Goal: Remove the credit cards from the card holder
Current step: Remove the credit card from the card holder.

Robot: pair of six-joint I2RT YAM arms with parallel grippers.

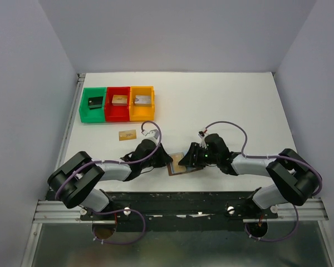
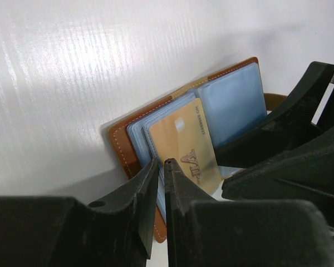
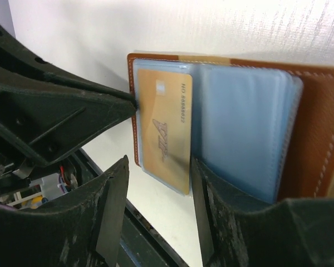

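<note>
The right gripper point(image 3: 160, 167) fills the foreground of its wrist view. Its jaws are spread apart with the lower edge of a tan-gold credit card point(image 3: 164, 122) between them, a stance I judge is meant for closing on the card and drawing it out. The left gripper point(image 2: 162, 164) is pinched nearly together on the outer edge of the card holder point(image 3: 317, 139), apparently to pin it while the card is pulled. The card holder lies open beneath and between both grippers, pale blue pockets up, with the card in the pocket beside the left gripper's tips.

The white table point(image 1: 222, 105) is smooth and glossy. Well beyond the left gripper stands a row of bins point(image 1: 117, 118), and nearer it lies a loose gold card point(image 1: 127, 134). Plain pale walls point(image 1: 183, 33) enclose the table.
</note>
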